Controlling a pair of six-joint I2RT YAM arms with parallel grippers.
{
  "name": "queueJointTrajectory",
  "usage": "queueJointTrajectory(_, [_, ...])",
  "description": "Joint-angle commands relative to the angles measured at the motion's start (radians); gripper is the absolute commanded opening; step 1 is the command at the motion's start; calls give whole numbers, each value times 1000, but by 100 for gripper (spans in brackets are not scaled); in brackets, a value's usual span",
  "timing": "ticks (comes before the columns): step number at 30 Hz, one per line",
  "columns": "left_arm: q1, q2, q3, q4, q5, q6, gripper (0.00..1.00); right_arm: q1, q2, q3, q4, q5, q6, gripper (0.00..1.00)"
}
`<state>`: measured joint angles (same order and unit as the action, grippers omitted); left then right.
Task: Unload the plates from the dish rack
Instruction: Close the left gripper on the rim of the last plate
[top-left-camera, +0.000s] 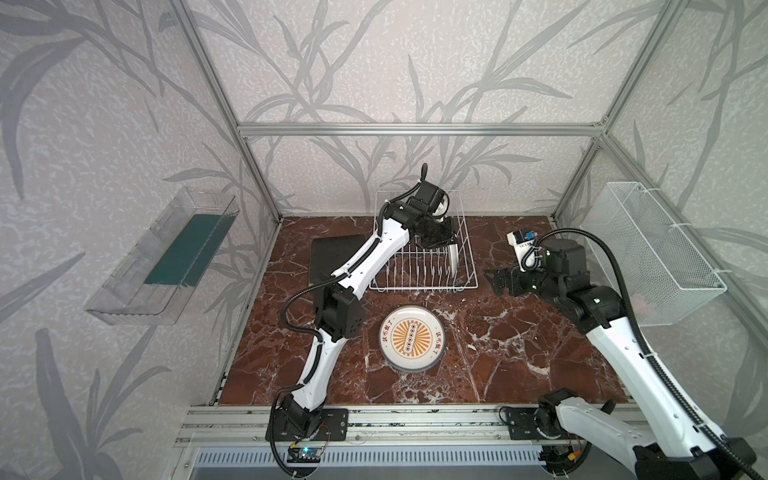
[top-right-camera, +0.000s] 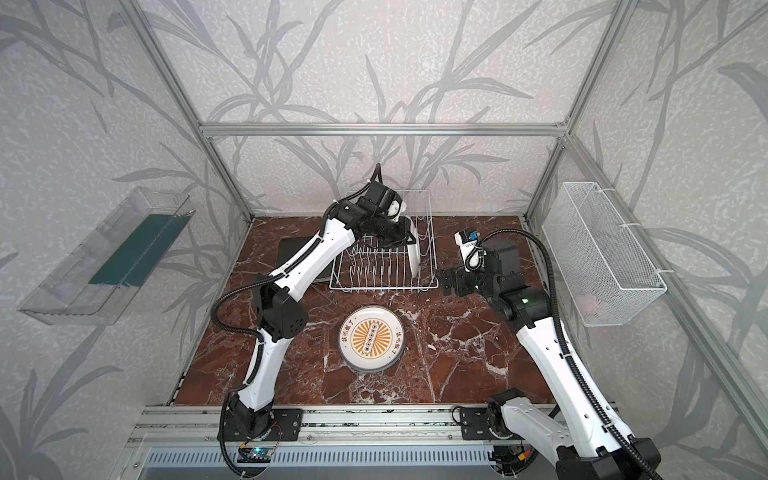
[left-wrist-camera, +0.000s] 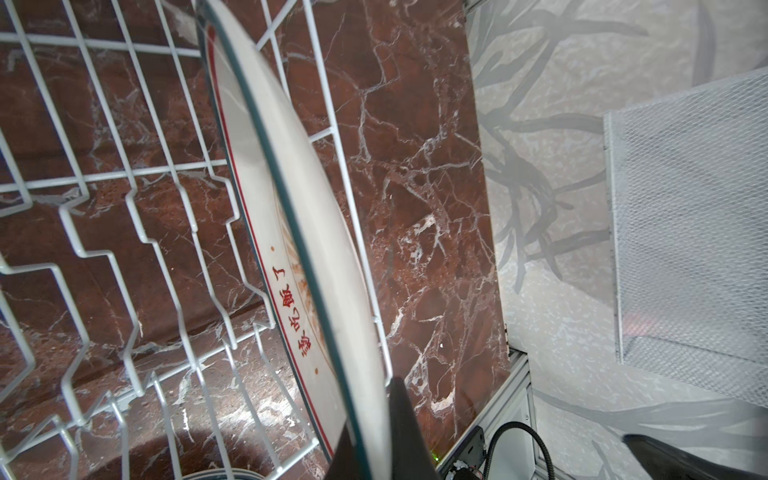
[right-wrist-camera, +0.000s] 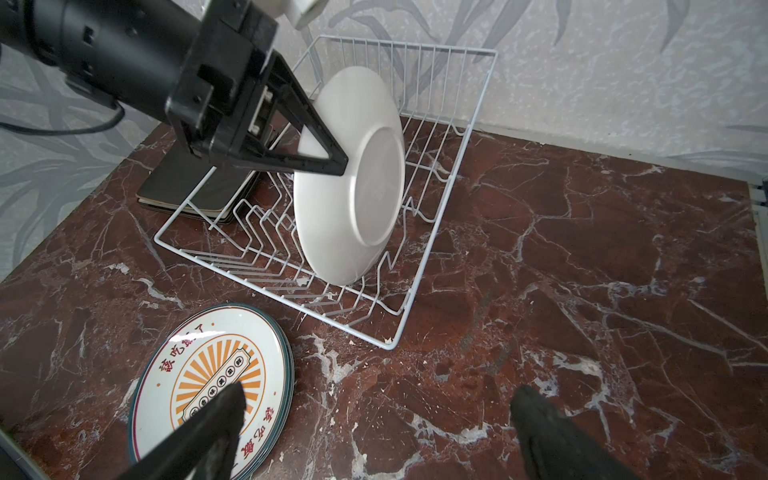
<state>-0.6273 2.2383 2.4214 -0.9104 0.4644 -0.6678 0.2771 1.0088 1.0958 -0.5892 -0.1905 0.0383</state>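
Pinching a glossy round plate (right-wrist-camera: 353, 178) in the white wire rack (right-wrist-camera: 470, 124), left tool (right-wrist-camera: 332, 164); right tool (top-left-camera: 490, 281) spread.

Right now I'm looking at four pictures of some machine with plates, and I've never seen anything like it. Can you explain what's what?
These are two robot arms mounted at the front edge of a marble-look table. Two pictures look down on the whole scene from overhead, side by side. The other two come from a small camera on each arm's wrist. The left gripper, a two-fingered clamp, is shut on a round white plate standing on edge in the wire dish rack. The right gripper is open and empty, beside the rack. On the table lie a stack of round plates with an orange sunburst, in front of the rack, and dark square plates on the rack's left.
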Motion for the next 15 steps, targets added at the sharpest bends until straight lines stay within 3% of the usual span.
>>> queueJointTrajectory(1, [-3, -90, 53, 6, -14, -11, 0, -6, -30, 37, 2, 8, 21, 99])
queueJointTrajectory(10, [-4, -161, 120, -51, -48, 100, 0, -25, -31, 89, -12, -16, 69, 99])
queueJointTrajectory(15, [-5, -246, 47, -68, -101, 364, 0, -57, -33, 94, 9, -87, 136, 99])
